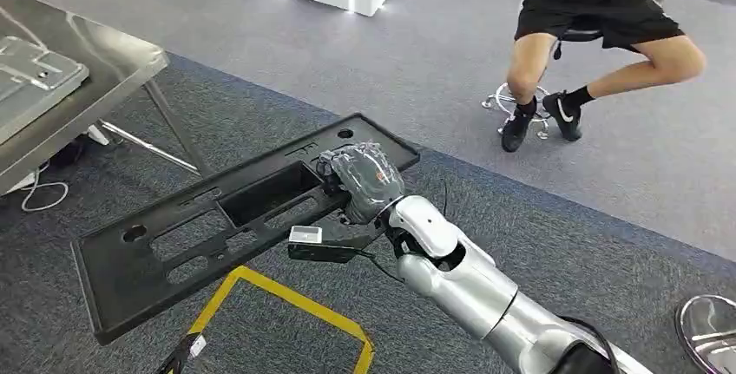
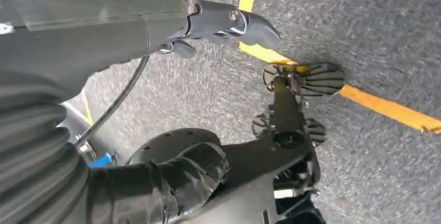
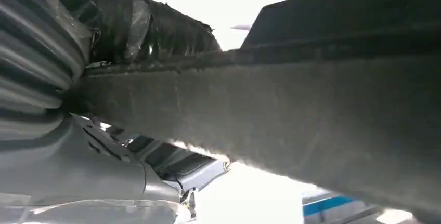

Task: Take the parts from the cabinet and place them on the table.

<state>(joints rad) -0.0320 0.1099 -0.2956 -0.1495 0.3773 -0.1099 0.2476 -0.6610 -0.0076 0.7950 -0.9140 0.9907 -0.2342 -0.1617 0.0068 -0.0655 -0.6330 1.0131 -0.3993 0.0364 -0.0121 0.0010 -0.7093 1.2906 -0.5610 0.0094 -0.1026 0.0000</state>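
Head view: your right hand (image 1: 363, 181) grips the long black plastic panel with rectangular cut-outs and round holes (image 1: 174, 235), its fingers wrapped over the near long edge beside the central opening. The panel hangs in the air above the dark grey carpet (image 1: 538, 218), tilted, with its far end higher than the end nearest you; it touches neither table nor floor. A strip of yellow floor tape (image 1: 295, 302) lies on the carpet below it. At the upper left stands the steel table with slanted legs (image 1: 121, 62), well apart from the panel, and a stamped silver metal sheet (image 1: 35, 70) rests on its top. A seated person (image 1: 599, 18) in black shorts and black shoes is at the upper right, on lighter grey flooring.

Right wrist view: the panel's dark edge (image 3: 291, 109) crosses the frame, with the right hand's dark fingers (image 3: 151, 26) clamped over it.

Left wrist view: your left hand (image 2: 223, 24) hangs over the carpet with nothing in its grasp; its fingers are spread open.
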